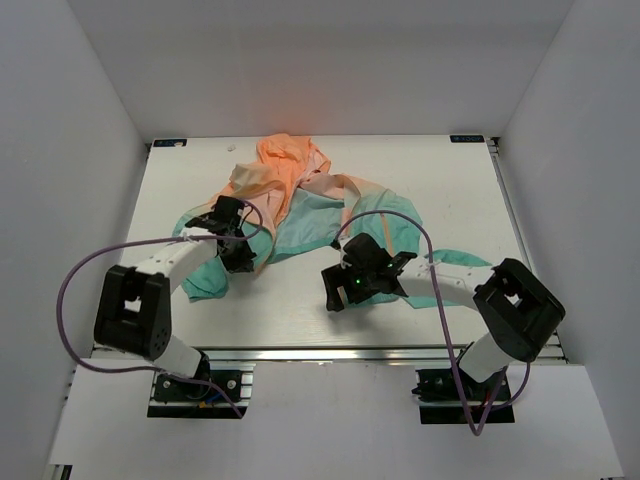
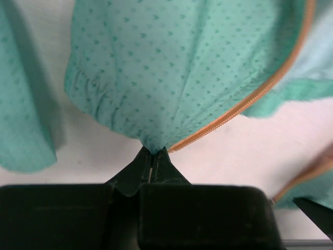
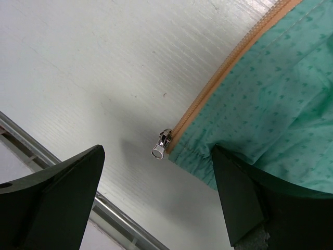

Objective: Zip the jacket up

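Note:
The jacket (image 1: 300,195) lies crumpled on the white table, peach-orange hood at the back, teal parts toward the front. My left gripper (image 1: 235,243) is shut on a teal hem corner (image 2: 152,147), right beside the end of the orange zipper tape (image 2: 250,99). My right gripper (image 1: 348,285) is open and empty, hovering over the other front edge. Between its fingers (image 3: 244,198) I see the silver zipper slider (image 3: 163,143) at the bottom end of the orange tape (image 3: 223,73), with teal fabric (image 3: 276,114) to the right. The right finger partly covers the hem.
The table's near metal rail (image 3: 104,208) runs just below the slider in the right wrist view. Purple cables (image 1: 75,275) loop from both arms. White walls enclose the table on three sides. Bare table surface (image 1: 290,310) lies between the two arms.

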`<state>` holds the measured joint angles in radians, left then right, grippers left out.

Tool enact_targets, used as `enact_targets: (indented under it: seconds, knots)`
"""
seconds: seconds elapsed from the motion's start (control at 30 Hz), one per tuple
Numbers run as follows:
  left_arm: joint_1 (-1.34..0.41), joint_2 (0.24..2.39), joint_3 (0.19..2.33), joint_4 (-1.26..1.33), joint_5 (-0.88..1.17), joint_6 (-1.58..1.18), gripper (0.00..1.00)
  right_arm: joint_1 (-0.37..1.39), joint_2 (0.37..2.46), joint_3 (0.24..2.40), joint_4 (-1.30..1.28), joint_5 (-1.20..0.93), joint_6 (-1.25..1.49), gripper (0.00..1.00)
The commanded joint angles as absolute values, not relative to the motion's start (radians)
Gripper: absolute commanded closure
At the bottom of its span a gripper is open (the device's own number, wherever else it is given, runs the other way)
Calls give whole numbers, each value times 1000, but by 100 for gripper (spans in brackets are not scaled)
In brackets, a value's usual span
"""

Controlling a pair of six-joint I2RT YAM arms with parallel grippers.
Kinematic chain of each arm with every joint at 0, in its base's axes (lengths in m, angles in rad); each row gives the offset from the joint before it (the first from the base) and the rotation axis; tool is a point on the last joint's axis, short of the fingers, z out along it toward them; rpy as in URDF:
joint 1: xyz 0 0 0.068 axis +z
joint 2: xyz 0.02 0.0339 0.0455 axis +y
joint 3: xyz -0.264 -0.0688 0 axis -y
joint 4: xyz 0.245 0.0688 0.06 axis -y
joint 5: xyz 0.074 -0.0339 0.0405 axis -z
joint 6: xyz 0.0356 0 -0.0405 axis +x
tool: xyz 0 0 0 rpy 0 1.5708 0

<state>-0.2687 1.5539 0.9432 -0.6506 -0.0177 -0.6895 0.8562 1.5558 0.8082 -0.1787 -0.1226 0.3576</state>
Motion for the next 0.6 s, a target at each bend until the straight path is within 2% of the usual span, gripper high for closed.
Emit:
enact_targets:
  seconds: [0.0, 0.27, 0.37, 0.57]
  knots:
    - [-294, 1407, 914, -649, 0, -704, 100, 857, 1545, 776, -181, -166, 371, 11]
    - [-403, 1157, 792, -678, 103, -822, 100, 856, 1522, 739, -124, -209, 396, 11]
    - [-521, 1086, 740, -683, 83, -906, 100, 857, 1520, 726, -94, -236, 405, 11]
    - [-688, 1143, 621, -611, 86, -1025, 100, 856, 1493, 706, -90, -242, 416, 11]
